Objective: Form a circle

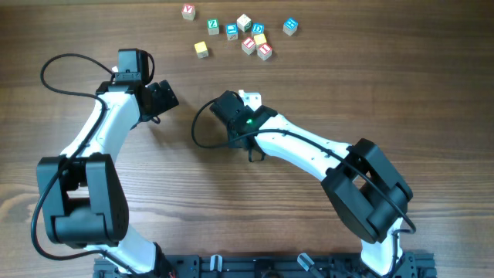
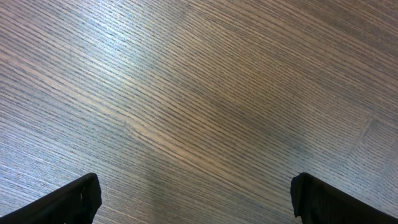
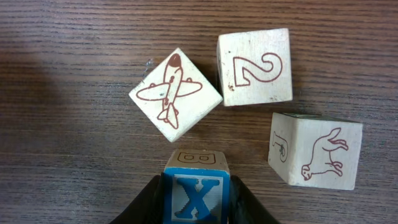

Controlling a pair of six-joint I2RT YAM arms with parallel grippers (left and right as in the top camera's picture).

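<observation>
- The overhead view alone shows the whole layout: the circle [image 1: 259, 38] is so far only a loose bunch of small cubes at 12 o'clock on the table [image 1: 401, 85], not a clean ring; a pinkish cube [image 1: 187, 11] lies off at its 10 o'clock, a teal cube [image 1: 290, 26] at its 3 o'clock and a yellow cube [image 1: 201, 49] at its 8 o'clock
- In that view the right claw [image 1: 245, 99] points toward 12 o'clock, with bare wood between it and the bunch; its tip shows a whitish patch, too small to read; the left claw [image 1: 164, 96] sits at its 9 o'clock, well apart from every cube
- Only the right wrist view gives the grip: the right claw [image 3: 197, 200] is clenched on the blue X cube [image 3: 196, 196], a dark finger pressed to each side; the cube's cream top face bears a brown "B"
- Only that view shows the faces of three cream cubes with reddish-brown line drawings: an airplane cube [image 3: 175, 94] turned cornerwise at 12 o'clock of the X cube, just beyond it; a "2" cube [image 3: 255, 67] at 1 o'clock, just beside the airplane cube; an animal cube [image 3: 316, 149] at 2 o'clock, a little apart
- The left wrist view shows the left claw [image 2: 196, 200] released, its black fingertips [image 2: 74, 202] wide apart at the lower corners, with only wood grain between them
</observation>
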